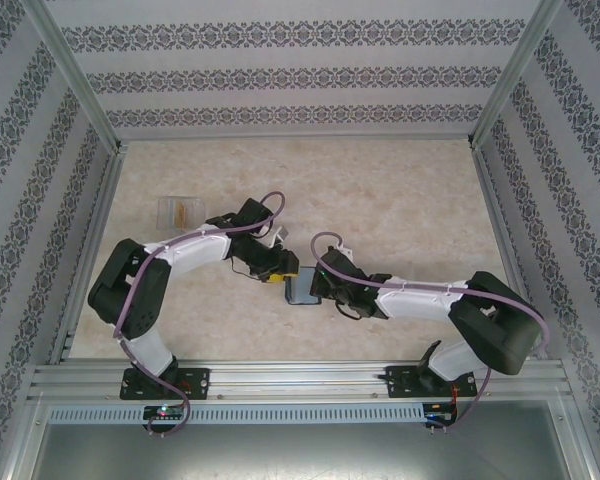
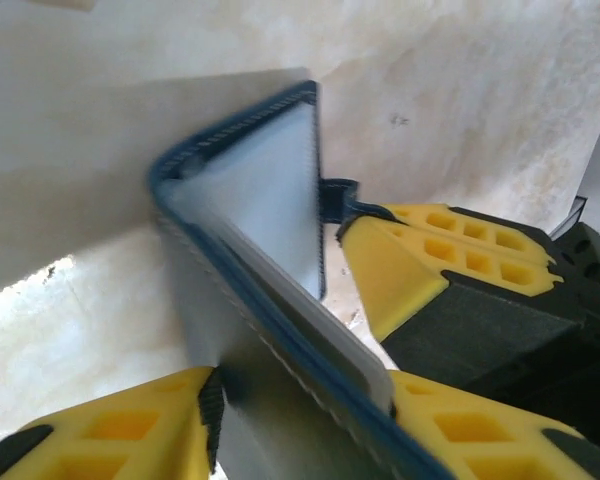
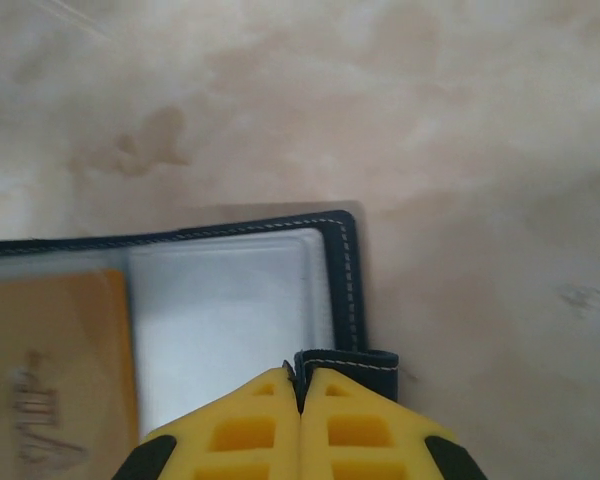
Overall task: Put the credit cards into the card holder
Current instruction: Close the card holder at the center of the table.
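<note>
The navy card holder (image 1: 302, 291) is held up, part-open in a V, at mid-table between the two arms. My left gripper (image 2: 302, 380) has one slanted leaf of the card holder (image 2: 270, 190) between its yellow fingers, and the leaf touches both pads. My right gripper (image 3: 300, 385) is shut on the small clasp tab (image 3: 365, 362) at the holder's edge. Its fingers (image 2: 420, 250) also appear in the left wrist view. An orange credit card (image 3: 55, 370) sits under a clear sleeve inside the card holder (image 3: 230, 320). From above, the left gripper (image 1: 277, 274) and right gripper (image 1: 317, 286) meet at the holder.
A clear plastic box (image 1: 178, 212) with something yellowish inside lies on the beige table (image 1: 400, 200) at the back left. Patterned walls with metal posts enclose the table on three sides. A metal rail (image 1: 300, 380) carries both arm bases at the near edge.
</note>
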Available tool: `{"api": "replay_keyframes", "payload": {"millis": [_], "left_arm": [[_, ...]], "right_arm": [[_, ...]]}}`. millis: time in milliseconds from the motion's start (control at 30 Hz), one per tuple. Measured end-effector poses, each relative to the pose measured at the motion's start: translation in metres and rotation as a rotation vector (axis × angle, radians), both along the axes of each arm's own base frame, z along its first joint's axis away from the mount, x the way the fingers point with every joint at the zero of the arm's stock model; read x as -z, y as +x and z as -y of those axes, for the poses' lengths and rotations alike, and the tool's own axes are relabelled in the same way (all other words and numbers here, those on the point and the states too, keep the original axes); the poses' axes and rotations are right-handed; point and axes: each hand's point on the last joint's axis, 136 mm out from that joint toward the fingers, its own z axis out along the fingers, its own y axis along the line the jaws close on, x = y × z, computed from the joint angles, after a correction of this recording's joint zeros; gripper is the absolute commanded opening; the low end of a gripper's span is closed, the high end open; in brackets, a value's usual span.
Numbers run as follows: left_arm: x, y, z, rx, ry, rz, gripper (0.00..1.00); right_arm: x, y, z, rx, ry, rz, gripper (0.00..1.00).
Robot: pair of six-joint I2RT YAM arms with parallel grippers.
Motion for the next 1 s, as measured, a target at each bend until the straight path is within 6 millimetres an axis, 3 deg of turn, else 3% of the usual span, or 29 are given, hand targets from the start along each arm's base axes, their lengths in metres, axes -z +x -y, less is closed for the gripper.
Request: {"api": "replay_keyframes", "payload": {"millis": [133, 300, 433, 700, 833, 1000], "left_arm": [[-0.004, 0.003, -0.001, -0.009, 0.006, 0.018, 0.47], [0.006, 0.005, 0.001, -0.024, 0.013, -0.009, 0.47], [0.017, 0.007, 0.003, -0.027, 0.016, -0.030, 0.47], [0.013, 0.010, 0.020, -0.001, 0.001, -0.022, 0.46], [0.017, 0.010, 0.027, 0.014, 0.005, -0.026, 0.45], [0.022, 0.010, 0.036, 0.027, -0.003, -0.024, 0.36]], "right_arm": [[0.001, 0.003, -0.007, -0.008, 0.017, 0.000, 0.00], [0.007, 0.002, -0.008, 0.006, 0.042, -0.011, 0.00], [0.013, -0.007, 0.002, 0.020, 0.050, -0.020, 0.00], [0.006, -0.011, 0.027, 0.055, 0.087, 0.000, 0.00], [0.006, -0.015, 0.037, 0.065, 0.094, 0.004, 0.08], [-0.007, -0.015, 0.041, 0.048, 0.121, 0.032, 0.13]]}}
